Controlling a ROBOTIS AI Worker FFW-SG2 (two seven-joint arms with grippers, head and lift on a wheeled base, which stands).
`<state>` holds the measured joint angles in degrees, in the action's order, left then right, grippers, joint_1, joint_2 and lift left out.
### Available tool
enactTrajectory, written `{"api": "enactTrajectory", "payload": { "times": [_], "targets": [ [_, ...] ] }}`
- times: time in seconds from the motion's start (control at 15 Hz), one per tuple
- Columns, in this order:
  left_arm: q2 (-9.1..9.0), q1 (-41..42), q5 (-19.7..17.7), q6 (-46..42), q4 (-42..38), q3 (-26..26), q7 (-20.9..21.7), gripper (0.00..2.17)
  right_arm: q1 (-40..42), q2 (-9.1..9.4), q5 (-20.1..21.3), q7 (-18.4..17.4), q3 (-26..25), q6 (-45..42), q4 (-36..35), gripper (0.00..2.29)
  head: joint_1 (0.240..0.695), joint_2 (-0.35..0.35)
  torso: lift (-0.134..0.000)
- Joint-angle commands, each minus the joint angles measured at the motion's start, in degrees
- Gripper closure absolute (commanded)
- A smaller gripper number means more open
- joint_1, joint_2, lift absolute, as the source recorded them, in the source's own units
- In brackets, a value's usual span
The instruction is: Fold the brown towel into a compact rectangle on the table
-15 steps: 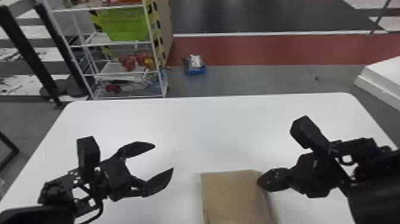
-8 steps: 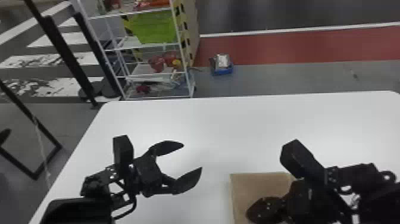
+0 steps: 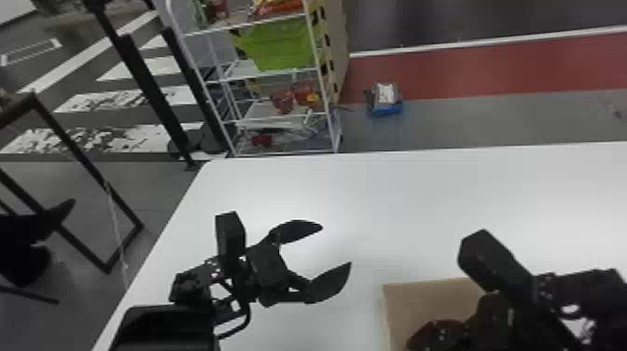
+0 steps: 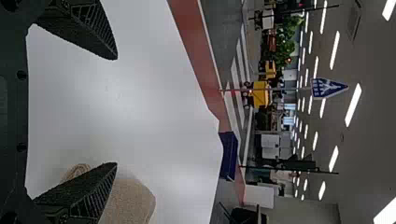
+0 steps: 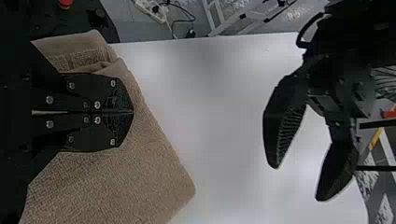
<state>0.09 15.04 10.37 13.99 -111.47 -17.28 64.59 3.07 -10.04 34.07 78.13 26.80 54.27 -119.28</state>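
Brown towel (image 5: 144,182) lay beneath the right claw (image 3: 417,335), whose fingers met, on a white table (image 3: 382,200); the left claw (image 3: 336,246) hung nearby, fingers apart, and a white rack (image 3: 268,123) stood beyond the far edge.

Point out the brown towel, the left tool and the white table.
Brown towel (image 5: 140,172): right wrist view, flat upper face.
Left tool (image 3: 336,245): head view, midway between fingertips.
White table (image 3: 396,205): head view, bare tabletop.
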Motion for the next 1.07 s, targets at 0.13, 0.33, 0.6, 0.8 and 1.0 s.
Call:
{"api": "enactTrajectory", "payload": {
  "times": [0.13,0.33,0.6,0.8,1.0],
  "targets": [
    [-0.24,0.5,-2.6,1.1,-0.2,0.3,-2.5,0.07,2.9,3.36,-10.0,-4.0,-16.2,4.8,-8.8,1.41,0.695,0.278,-0.123],
    [-0.24,3.2,-9.4,1.3,-0.9,-0.6,-11.2,0.07,9.2,7.14,-21.7,-16.8,-28.3,-3.3,-10.2,0.29,0.695,0.215,-0.123],
    [-0.24,10.5,-18.6,-10.5,-4.0,0.6,-24.8,0.07,20.1,10.09,-31.1,-34.4,-37.8,-33.7,-10.4,0.26,0.695,0.138,-0.123],
    [-0.24,14.4,-20.0,-22.5,-3.0,4.3,-34.4,0.07,25.1,10.09,-32.8,-39.4,-39.9,-50.6,-6.4,0.26,0.695,0.082,-0.123],
    [-0.24,16.4,-19.8,-28.4,-1.5,6.2,-40.3,0.07,26.4,10.09,-34.4,-39.8,-41.4,-54.1,-2.6,0.26,0.695,0.061,-0.123]
  ]
}}
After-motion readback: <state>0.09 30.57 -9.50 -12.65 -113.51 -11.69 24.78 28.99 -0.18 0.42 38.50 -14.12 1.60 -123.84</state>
